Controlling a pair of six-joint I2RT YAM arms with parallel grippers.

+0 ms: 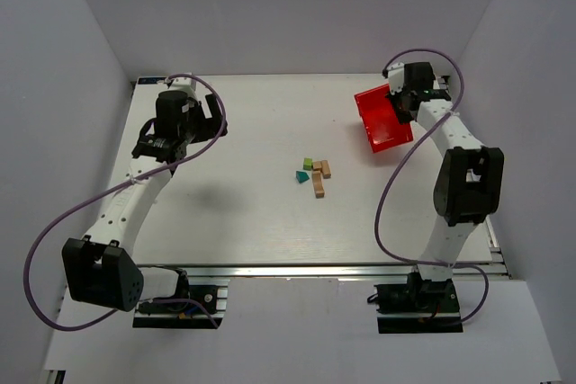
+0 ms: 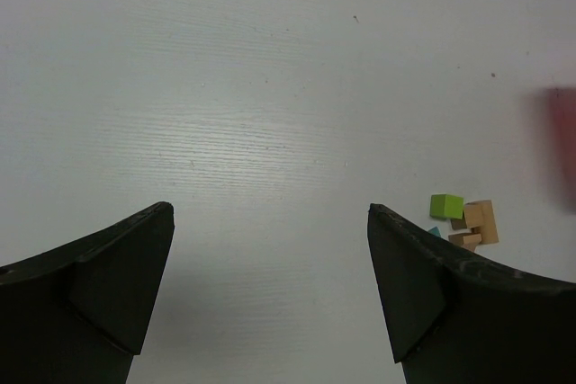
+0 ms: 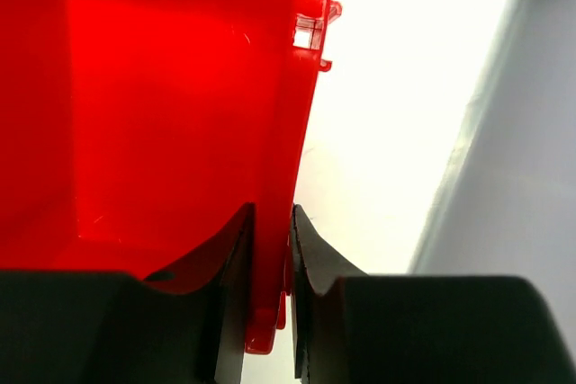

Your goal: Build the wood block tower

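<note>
The wood blocks lie loose in a small cluster at the middle of the table, not stacked: a lime-green one (image 1: 307, 164), a teal one (image 1: 301, 176) and tan ones (image 1: 319, 179). In the left wrist view the green block (image 2: 445, 206) and tan blocks (image 2: 480, 220) show just beyond the right finger. My left gripper (image 1: 212, 121) (image 2: 270, 213) hangs wide open over bare table at the far left, holding nothing. My right gripper (image 1: 393, 101) (image 3: 273, 209) is shut on the side wall of the red bin (image 1: 382, 123) (image 3: 162, 87) at the far right.
The red bin is held tipped in the air near the table's back right corner, close to the side wall (image 3: 531, 132). White enclosure walls ring the table. Purple cables loop off both arms.
</note>
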